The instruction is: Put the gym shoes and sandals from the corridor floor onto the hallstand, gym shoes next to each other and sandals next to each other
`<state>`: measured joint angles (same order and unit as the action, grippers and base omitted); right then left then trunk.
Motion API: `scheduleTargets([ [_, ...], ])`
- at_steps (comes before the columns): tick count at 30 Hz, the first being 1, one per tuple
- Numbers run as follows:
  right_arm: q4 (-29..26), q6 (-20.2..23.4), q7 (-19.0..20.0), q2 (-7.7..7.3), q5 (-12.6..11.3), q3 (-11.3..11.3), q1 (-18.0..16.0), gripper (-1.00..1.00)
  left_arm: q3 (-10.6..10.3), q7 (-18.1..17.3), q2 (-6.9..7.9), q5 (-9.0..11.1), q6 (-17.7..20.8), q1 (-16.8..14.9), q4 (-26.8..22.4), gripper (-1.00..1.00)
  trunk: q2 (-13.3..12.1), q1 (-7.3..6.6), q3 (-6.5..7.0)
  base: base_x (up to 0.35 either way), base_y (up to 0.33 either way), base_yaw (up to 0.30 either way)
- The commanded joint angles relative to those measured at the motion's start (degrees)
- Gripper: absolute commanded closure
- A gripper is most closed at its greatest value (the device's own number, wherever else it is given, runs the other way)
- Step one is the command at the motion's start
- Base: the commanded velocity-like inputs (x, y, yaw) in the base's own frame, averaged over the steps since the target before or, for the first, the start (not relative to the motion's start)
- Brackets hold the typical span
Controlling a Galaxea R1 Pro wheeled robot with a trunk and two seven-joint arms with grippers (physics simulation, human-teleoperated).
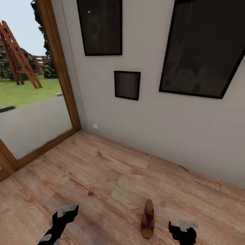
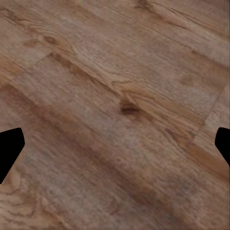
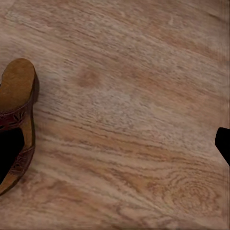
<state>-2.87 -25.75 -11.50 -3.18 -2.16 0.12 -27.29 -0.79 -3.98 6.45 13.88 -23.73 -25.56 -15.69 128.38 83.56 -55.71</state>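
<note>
One sandal (image 1: 147,219) lies flat on the corridor floor (image 1: 102,177), lengthwise toward the wall (image 1: 153,129), between the two grippers and just beside the right gripper (image 1: 183,230). In the right wrist view the same sandal (image 3: 17,120) sits at the frame's edge, partly behind one dark fingertip (image 3: 9,153), not between the fingers.

Right gripper: fingers spread wide, holding nothing. Left gripper (image 1: 63,217): in its wrist view the two dark fingertips (image 2: 9,151) stand far apart over bare planks (image 2: 120,110); released, empty.

Progress, judged: early. This sandal is not yet lifted. No gym shoes, second sandal or shoe rack can be placed from these views, so nothing can be counted as done.

Room to move: open floor all around the sandal. The wall, with its three dark frames (image 1: 127,85), stands well beyond the sandal. The glass door (image 1: 30,112) and its wooden frame (image 1: 63,68) bound the far left. The right gripper likely needs a shift toward the sandal to centre it.
</note>
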Motion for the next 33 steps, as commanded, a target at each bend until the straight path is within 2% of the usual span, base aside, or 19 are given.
scheduleTargets([
  [1,0.1,-0.2,0.0,0.01,-0.2,0.0,0.0,-1.0,-0.1,-0.4,0.03,0.6,-0.1,0.0,0.0,-1.0,0.0,-0.01,-0.01,0.0,0.001,-0.259],
  [33,0.1,-0.2,0.0,0.01,-0.2,0.1,0.0,-1.0,-0.1,-0.4,0.06,0.6,-0.2,0.0,0.0,-1.0,0.0,-0.01,1.03,0.0,0.0,-0.259],
])
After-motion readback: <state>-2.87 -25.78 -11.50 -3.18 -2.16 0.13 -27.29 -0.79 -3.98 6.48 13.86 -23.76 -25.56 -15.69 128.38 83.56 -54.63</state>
